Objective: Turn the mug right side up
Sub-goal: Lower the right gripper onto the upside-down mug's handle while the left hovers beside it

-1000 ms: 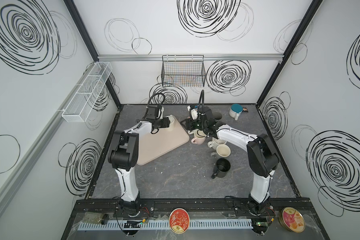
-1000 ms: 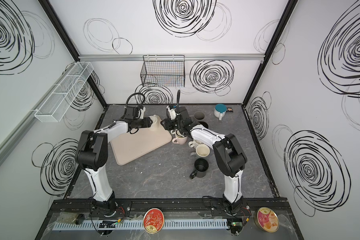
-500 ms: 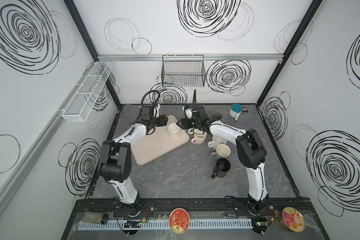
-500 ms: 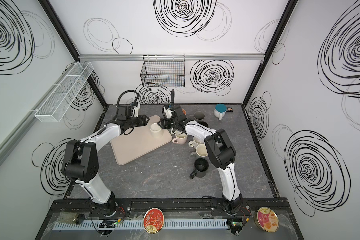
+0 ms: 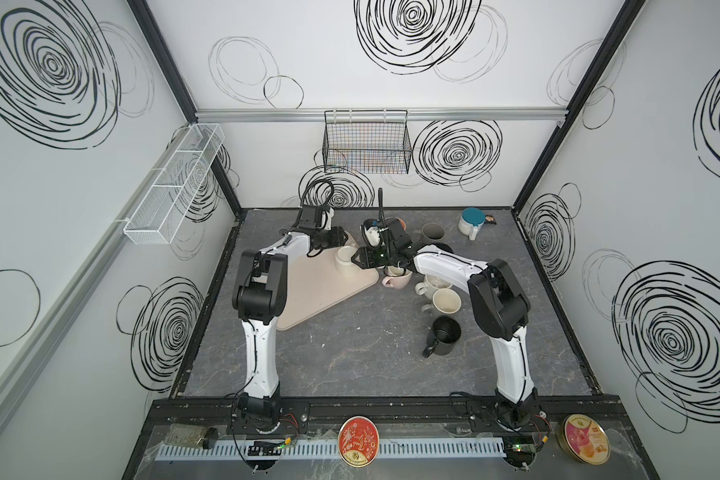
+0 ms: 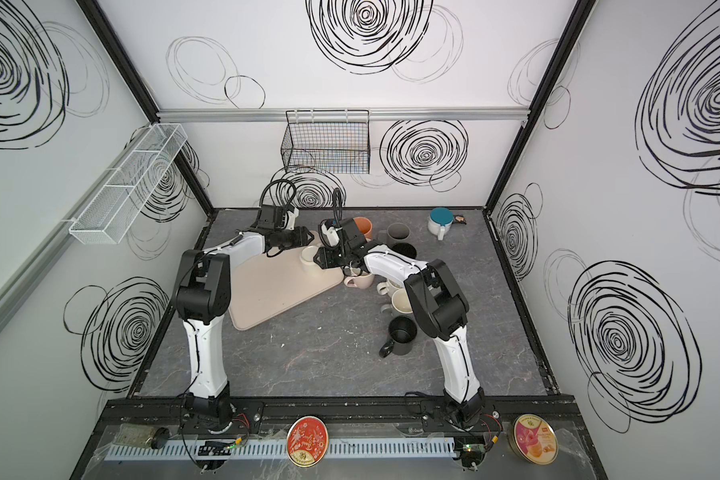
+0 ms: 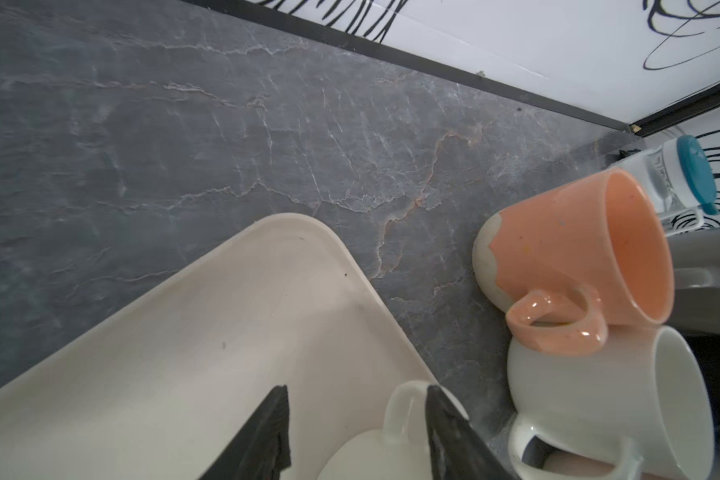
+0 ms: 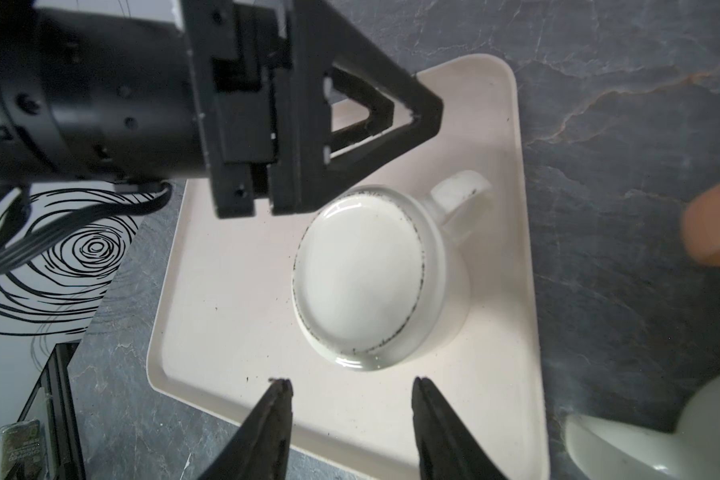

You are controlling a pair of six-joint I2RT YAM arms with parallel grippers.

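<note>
A cream mug stands upside down near the far corner of the beige tray, its flat base facing up. My left gripper hangs open over the mug's far side. The mug's handle lies between its jaws, close to one finger. My right gripper is open too and hovers above the tray at the mug's right side. Its tips stop just short of the mug wall, with nothing between them.
Just right of the tray crowd an orange mug, a white mug, a pink mug, cream mugs and a black mug. A grey mug and a teal-lidded cup stand at the back.
My right gripper has swung left and down to the mug's side. The left gripper drew back, then returned over the mug, and its jaws narrowed a little.
</note>
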